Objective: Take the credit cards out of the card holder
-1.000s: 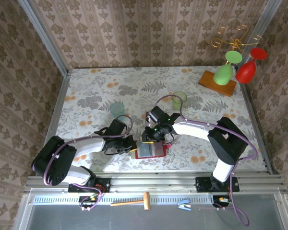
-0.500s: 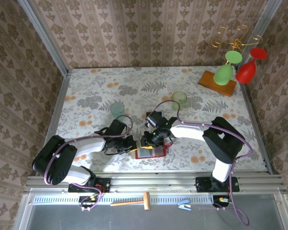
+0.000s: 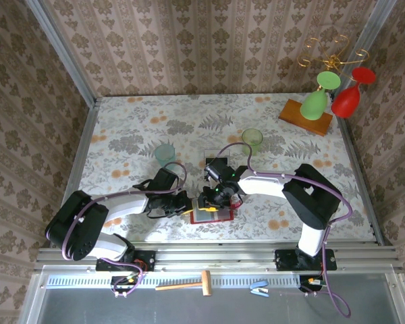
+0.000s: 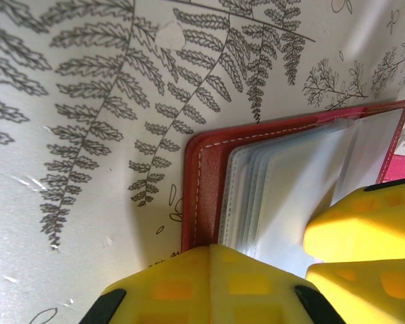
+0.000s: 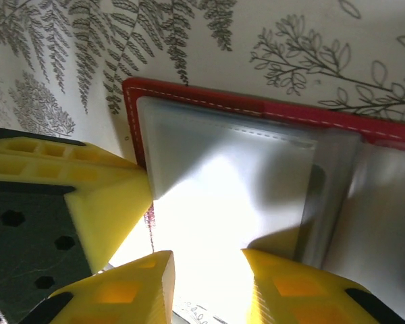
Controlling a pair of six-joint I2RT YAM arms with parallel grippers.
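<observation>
Top external view: the red card holder point(image 3: 214, 214) lies open on the floral table point(image 3: 121, 135), near the front edge between the two arms, with both grippers on it.
The left gripper point(image 3: 188, 202) meets the card holder's left edge; its jaws are pressed together, and in the left wrist view its yellow tip covers the near edge of the red cover; whether it pinches that cover cannot be told. The right gripper point(image 3: 212, 200) is set over the grey inside; in the right wrist view its fingers point(image 5: 138, 283) stand apart, with a gap between them, above the clear sleeves point(image 5: 223, 175). The sleeves lie flat in a stack inside the red stitched cover. What the sleeves contain is not discernible.
</observation>
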